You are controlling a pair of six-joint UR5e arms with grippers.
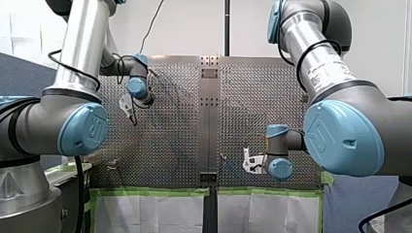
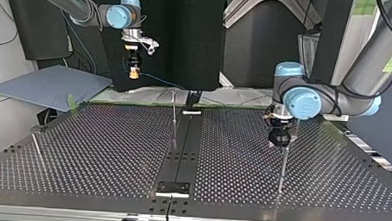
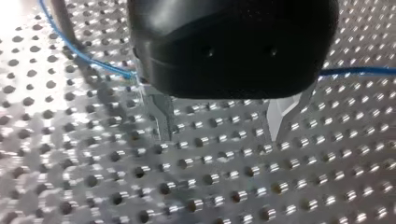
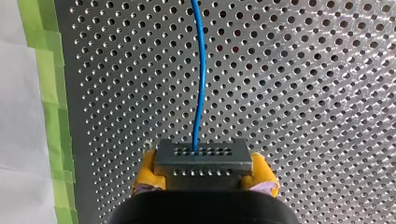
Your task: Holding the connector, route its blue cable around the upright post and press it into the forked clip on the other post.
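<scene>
In the right wrist view, the yellow pads of my right gripper are shut on a grey connector. Its blue cable runs straight ahead over the perforated plate. In the top view this gripper hangs high over the table's far edge at the left, and the cable trails off to the right. My left gripper is open, its metal fingers just above the holes with nothing between them. The cable passes behind its black body. The top view shows it just beyond a thin upright post.
Another thin post stands near the centre strip at the far side. A short leaning pin is at the top view's left. Green tape edges the plate. A grey sheet lies beyond the far-left corner.
</scene>
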